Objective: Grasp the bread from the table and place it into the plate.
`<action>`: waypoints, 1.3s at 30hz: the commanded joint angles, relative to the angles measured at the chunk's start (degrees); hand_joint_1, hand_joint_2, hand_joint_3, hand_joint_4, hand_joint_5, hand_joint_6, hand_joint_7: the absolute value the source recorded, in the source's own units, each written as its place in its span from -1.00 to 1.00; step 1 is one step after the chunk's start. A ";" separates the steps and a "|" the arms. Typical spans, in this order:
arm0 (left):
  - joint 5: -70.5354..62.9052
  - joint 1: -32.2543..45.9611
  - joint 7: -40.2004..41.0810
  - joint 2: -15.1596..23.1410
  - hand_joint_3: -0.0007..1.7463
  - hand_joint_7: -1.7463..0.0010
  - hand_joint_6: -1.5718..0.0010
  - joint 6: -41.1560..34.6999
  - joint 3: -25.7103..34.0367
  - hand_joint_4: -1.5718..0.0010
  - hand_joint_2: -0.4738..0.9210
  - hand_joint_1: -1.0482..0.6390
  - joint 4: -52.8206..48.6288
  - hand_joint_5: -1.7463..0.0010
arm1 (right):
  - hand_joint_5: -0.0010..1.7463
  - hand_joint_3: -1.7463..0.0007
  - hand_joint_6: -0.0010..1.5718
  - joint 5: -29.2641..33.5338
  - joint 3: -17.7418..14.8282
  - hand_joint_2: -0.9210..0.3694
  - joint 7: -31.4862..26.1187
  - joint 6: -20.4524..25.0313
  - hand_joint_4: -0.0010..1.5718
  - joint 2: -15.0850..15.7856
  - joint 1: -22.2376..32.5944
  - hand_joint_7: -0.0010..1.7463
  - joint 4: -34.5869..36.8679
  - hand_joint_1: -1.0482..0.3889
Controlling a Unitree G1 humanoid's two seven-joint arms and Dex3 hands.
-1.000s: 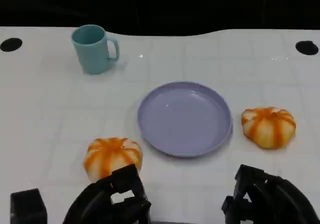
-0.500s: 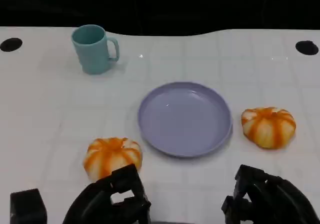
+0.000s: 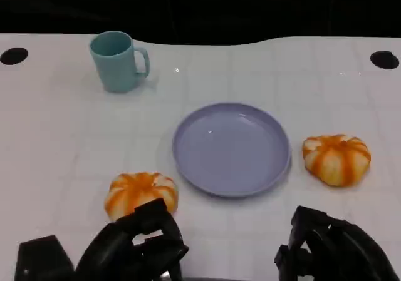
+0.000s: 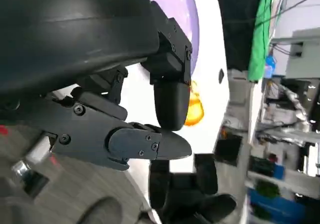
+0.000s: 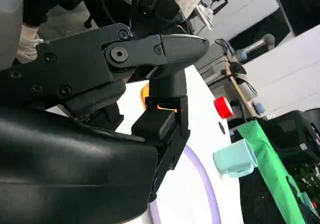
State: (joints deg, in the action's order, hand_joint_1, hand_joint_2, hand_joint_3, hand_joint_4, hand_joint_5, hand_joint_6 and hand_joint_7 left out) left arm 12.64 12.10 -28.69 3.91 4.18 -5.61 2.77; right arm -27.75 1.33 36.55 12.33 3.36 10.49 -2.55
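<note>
Two orange-striped bread rolls sit on a white table (image 3: 56, 137), with the lavender plate (image 3: 231, 148) as the landmark, lying bare at the table's middle. Left hand (image 3: 135, 250) sits at the near edge, on the robot's side of the plate and to its left; fingers apart around nothing, tips just at the near side of the left bread (image 3: 140, 193), contact cannot be told. Right hand (image 3: 332, 250) is near the table edge, on the robot's side of the plate and to its right, fingers apart, nothing held, apart from the right bread (image 3: 337, 158). Left bread lies just beside the plate's near-left rim, not touching. Right bread lies just beside the plate's right rim. Teal mug (image 3: 118, 61) stands upright beyond the plate to its far left, handle toward the plate side.
</note>
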 commanded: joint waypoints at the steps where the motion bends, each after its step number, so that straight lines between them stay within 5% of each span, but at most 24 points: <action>1: -4.52 -0.87 3.81 1.52 -0.66 -0.44 0.38 1.73 0.18 0.31 1.00 -0.45 4.05 -1.00 | 0.83 0.74 0.02 0.03 -0.14 -1.00 -0.17 -0.44 0.13 0.07 -0.73 0.57 0.91 -0.56; 7: -23.26 -1.25 11.79 6.36 -0.79 0.58 0.30 -0.75 -1.40 0.36 1.00 -0.32 12.66 -0.31 | 0.83 0.74 0.02 0.43 0.12 -1.00 -0.15 -0.70 0.13 0.05 -0.96 0.56 1.08 -0.55; 10: -32.38 -1.34 15.11 7.81 -0.88 0.81 0.26 -3.20 -2.41 0.40 1.00 -0.31 16.82 -0.13 | 0.83 0.74 0.02 0.51 0.12 -1.00 -0.12 -0.74 0.13 -0.01 -0.97 0.56 1.05 -0.55; 12: -39.60 -1.60 16.55 9.16 -0.91 0.85 0.27 -4.85 -3.51 0.43 1.00 -0.33 19.18 -0.08 | 0.83 0.74 0.01 0.70 0.08 -1.00 -0.19 -0.84 0.13 0.02 -1.09 0.56 1.13 -0.55; 16: -52.28 -2.28 16.28 11.27 -0.90 0.98 0.33 -8.94 -5.81 0.41 1.00 -0.40 23.51 0.42 | 0.84 0.74 0.01 0.67 -0.08 -1.00 -0.10 -0.78 0.12 0.01 -1.25 0.57 1.34 -0.56; 18: -55.48 -2.77 16.25 11.56 -0.90 0.99 0.35 -9.71 -6.59 0.41 1.00 -0.40 24.26 0.51 | 0.84 0.74 0.01 0.60 -0.12 -1.00 0.00 -0.79 0.12 -0.01 -1.36 0.57 1.53 -0.55; 28: -73.19 -7.97 12.65 14.59 -0.99 1.00 0.57 -11.96 -10.99 0.52 0.96 -0.53 23.57 0.64 | 0.84 0.75 0.01 0.50 -0.20 -1.00 -0.15 -0.55 0.12 -0.26 -1.79 0.57 2.11 -0.56; 39: -85.47 -12.06 4.74 12.78 -1.00 1.00 0.71 -17.26 -15.12 0.65 0.78 -0.52 19.63 0.79 | 0.83 0.75 0.02 0.66 -0.13 -1.00 -0.50 -0.33 0.13 -0.16 -1.55 0.58 1.50 -0.57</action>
State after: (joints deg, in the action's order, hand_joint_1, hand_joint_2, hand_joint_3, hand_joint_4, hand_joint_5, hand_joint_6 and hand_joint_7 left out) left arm -71.34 1.12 -21.82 16.69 -12.03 -20.39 23.02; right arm -27.02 1.58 36.48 12.15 2.69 9.02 -0.66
